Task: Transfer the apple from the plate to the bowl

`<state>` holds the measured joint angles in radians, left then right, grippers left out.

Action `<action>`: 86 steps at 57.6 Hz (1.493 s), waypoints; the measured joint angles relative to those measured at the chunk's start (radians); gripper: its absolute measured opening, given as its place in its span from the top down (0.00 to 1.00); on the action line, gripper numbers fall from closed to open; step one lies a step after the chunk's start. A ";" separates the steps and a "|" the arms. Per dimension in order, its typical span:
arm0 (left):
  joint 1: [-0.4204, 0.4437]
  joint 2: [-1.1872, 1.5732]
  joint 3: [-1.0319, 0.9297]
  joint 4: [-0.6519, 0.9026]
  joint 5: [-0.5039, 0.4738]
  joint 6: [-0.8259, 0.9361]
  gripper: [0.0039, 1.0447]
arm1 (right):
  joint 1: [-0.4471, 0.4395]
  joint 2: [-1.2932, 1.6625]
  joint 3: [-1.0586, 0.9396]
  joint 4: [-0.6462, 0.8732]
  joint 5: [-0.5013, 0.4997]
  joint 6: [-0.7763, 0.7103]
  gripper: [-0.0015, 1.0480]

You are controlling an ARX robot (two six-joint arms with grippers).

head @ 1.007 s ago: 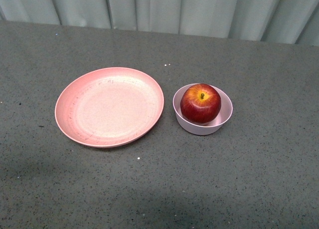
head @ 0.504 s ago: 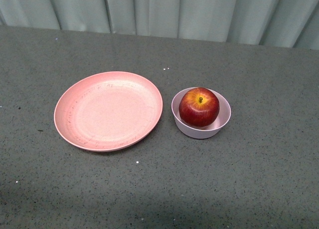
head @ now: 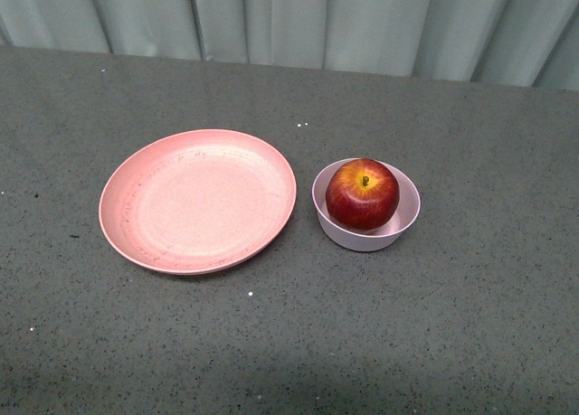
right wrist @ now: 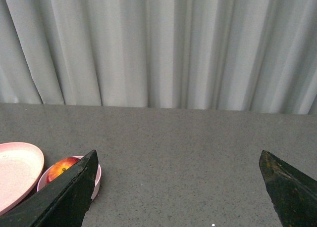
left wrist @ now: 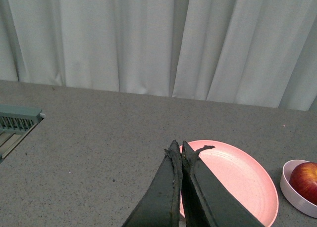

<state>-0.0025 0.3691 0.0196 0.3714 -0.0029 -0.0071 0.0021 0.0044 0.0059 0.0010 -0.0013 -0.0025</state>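
The dark red apple (head: 363, 193) sits inside the small pale pink bowl (head: 405, 218), just right of the wide salmon-pink plate (head: 197, 200), which holds nothing. Neither gripper shows in the front view. In the left wrist view my left gripper (left wrist: 178, 147) is shut and empty, raised near the plate (left wrist: 237, 177), with the bowl (left wrist: 293, 188) and apple (left wrist: 305, 180) beyond it. In the right wrist view my right gripper (right wrist: 178, 155) is wide open and empty above bare table. The apple (right wrist: 61, 167), bowl (right wrist: 97, 177) and plate (right wrist: 15, 167) lie beside one finger.
The grey speckled table (head: 470, 325) runs back to a pale pleated curtain (head: 289, 17). A grey-green slatted rack (left wrist: 15, 123) sits at the table's edge in the left wrist view.
The front view has shifted slightly, so the plate and bowl sit a little lower in the picture than a second ago. The apple stays in the bowl.
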 joint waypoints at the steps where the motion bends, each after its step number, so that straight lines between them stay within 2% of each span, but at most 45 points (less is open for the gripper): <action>1: 0.000 -0.013 0.000 -0.013 0.000 0.000 0.97 | 0.000 0.000 0.000 0.000 0.000 0.000 0.09; 33: 0.000 -0.201 0.000 -0.200 0.000 0.000 0.97 | 0.000 0.000 0.000 0.000 0.000 0.000 0.09; 38: 0.000 -0.328 0.000 -0.356 0.002 0.000 0.97 | 0.000 0.000 0.000 0.000 0.000 0.000 0.09; 50: 0.000 -0.364 0.000 -0.369 0.002 -0.001 0.96 | 0.000 0.000 0.000 0.000 0.000 0.000 0.09; 57: 0.000 -0.364 0.000 -0.369 0.002 0.000 0.74 | 0.000 0.000 0.000 0.000 0.000 0.000 0.09; 60: 0.000 -0.364 0.000 -0.369 0.002 0.000 0.60 | 0.000 0.000 0.000 0.000 0.000 0.000 0.09; 68: 0.000 -0.365 0.000 -0.369 0.002 0.000 0.31 | 0.000 0.000 0.000 0.000 0.000 0.000 0.09; 77: 0.000 -0.365 0.000 -0.369 0.002 0.000 0.07 | 0.000 0.000 0.000 0.000 0.000 0.000 0.09; 79: 0.000 -0.365 0.000 -0.369 0.002 0.003 0.04 | 0.000 0.000 0.000 0.000 0.000 0.000 0.09; 86: 0.000 -0.365 0.000 -0.369 0.002 0.003 0.06 | 0.000 0.000 0.000 0.000 0.000 0.000 0.09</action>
<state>-0.0025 0.0044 0.0200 0.0021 -0.0010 -0.0044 0.0021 0.0044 0.0059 0.0010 -0.0010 -0.0021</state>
